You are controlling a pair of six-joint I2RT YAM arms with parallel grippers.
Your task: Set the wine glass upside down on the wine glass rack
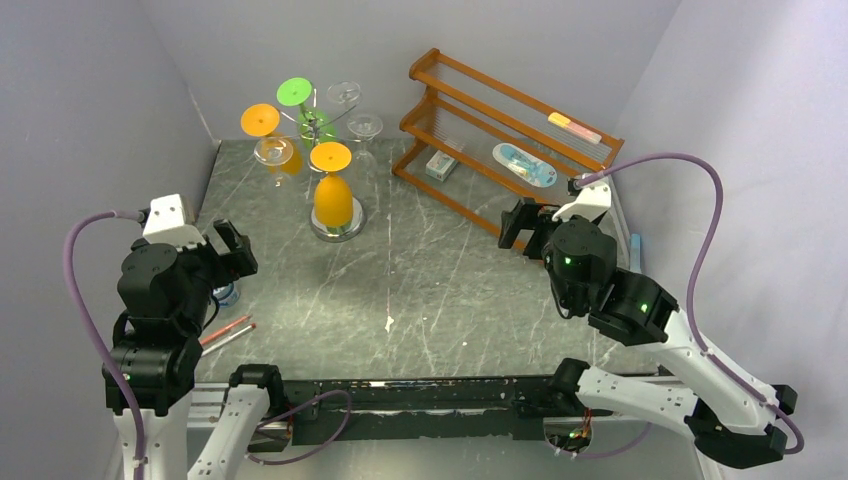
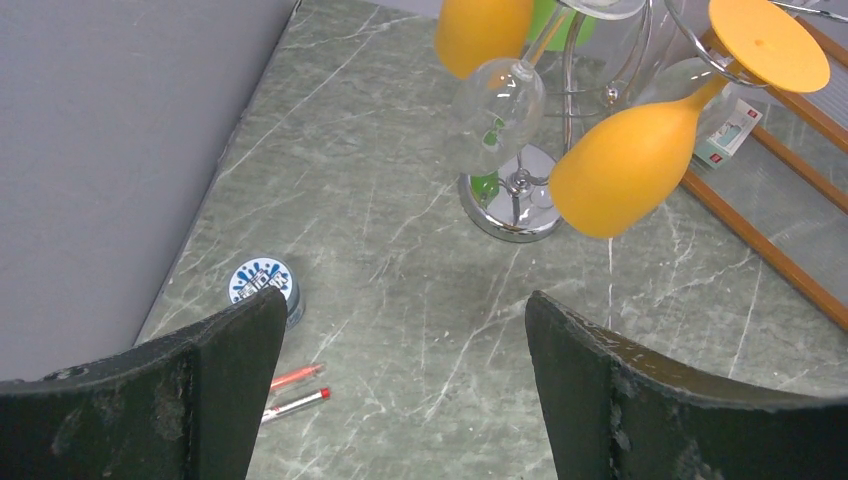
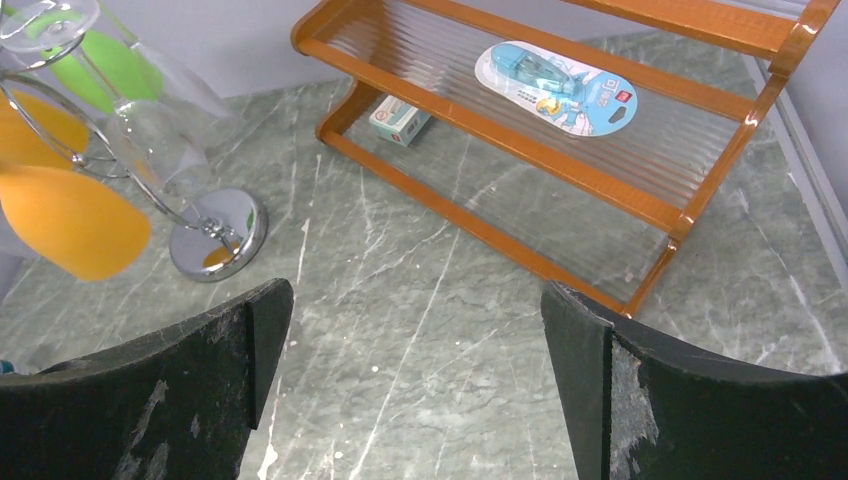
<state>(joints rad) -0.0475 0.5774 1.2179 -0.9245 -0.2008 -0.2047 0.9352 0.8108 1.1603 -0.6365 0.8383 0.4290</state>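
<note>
The glass [image 1: 332, 198], opaque orange with a rounded bowl and a flat disc foot, hung bowl-down from the nearest arm of the rack [image 1: 316, 125] in the upper left of the overhead view. Its thin stem sat in a wire curl, so the foot bore the weight and the bowl dangled just above the round mirrored base. The other glasses [image 1: 292, 110], orange, green and clear, hung the same way around the slim chrome pole. Every glass in view was on the rack, so I judged the placing done. The left hand [image 2: 402, 300] sat at the left of the overhead view, its dark, scuffed fingers spread wide and gripping nothing, well apart from the rack. The right hand [image 3: 417, 290], right of centre, was likewise wide open and empty, facing the lower tier of the brown slatted shelf [image 1: 500, 110]. Both seemed to be kept back so as not to knock the fragile stems. The table [image 1: 430, 290] was grey-green marbled stone with pale veins. A red pen, a silver-white pen with a red tip and a small round tin [image 2: 262, 282] lay near its left edge.
</note>
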